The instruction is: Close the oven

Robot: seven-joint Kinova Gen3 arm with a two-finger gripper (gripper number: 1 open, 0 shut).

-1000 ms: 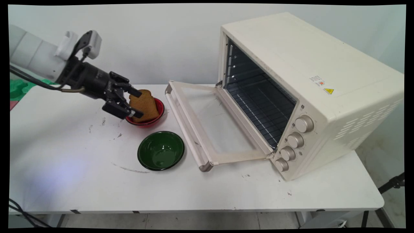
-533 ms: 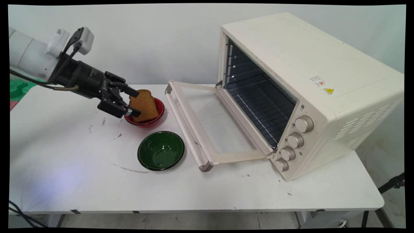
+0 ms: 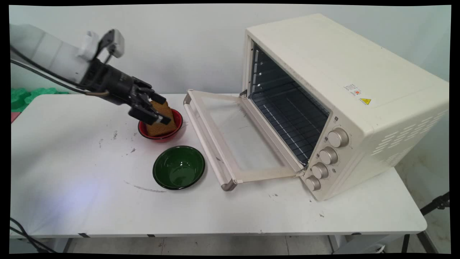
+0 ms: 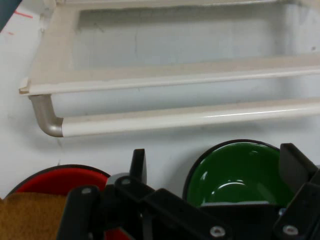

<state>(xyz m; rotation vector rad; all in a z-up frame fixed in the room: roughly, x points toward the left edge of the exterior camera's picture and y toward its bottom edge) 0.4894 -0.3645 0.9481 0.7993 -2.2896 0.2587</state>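
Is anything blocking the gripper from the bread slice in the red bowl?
Nothing visible. The open gripper is right at the bread slice in the red bowl; in the hand view the slice sits outside the jaws, not between them.

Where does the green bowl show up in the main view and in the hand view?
Main view: the green bowl sits lower centre-left on the table, nearer the camera than the red bowl.
Hand view: green bowl at lower right, behind the gripper's linkage.
Shared landmark: the oven door handle, running beside the bowl in both.
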